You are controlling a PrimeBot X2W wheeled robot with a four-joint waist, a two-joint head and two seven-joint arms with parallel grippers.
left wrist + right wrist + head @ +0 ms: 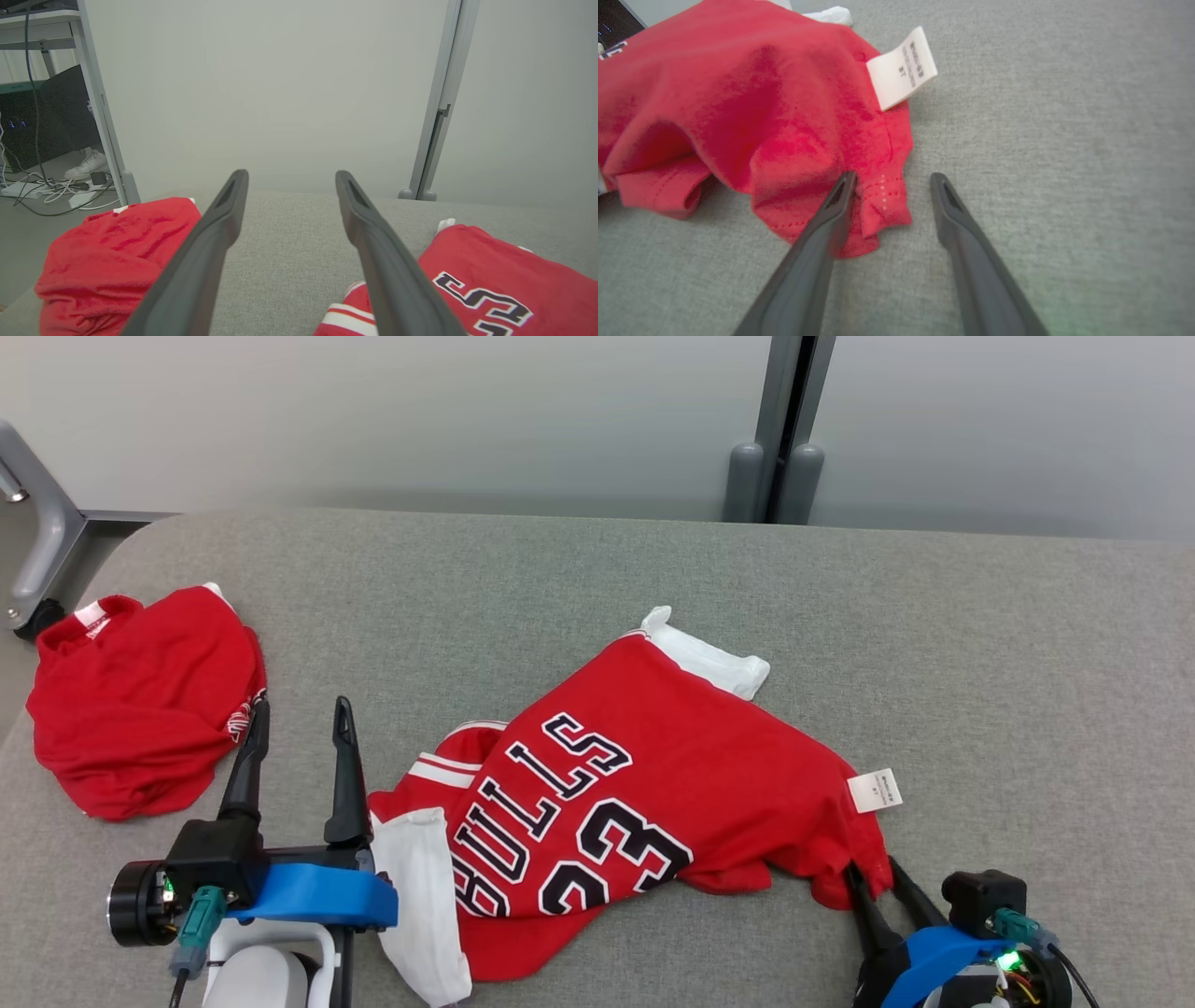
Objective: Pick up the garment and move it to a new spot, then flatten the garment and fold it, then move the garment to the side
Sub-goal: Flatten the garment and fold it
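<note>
A red Bulls jersey, the garment (644, 784), lies crumpled on the grey table, number 23 facing up, white sleeves at the top and lower left. Its hem corner (878, 205) with a white label (901, 67) sits between the fingers of my right gripper (891, 179), which stands open around that corner at the lower right (878, 873). My left gripper (301, 709) is open above bare table, just left of the jersey's collar (355, 312), with nothing between its fingers (287, 175).
A second red garment (140, 700) lies bunched at the table's left edge, close to my left fingers. A grey partition wall and post (780, 429) stand behind the table. Cables and a white shoe (88, 165) are on the floor at far left.
</note>
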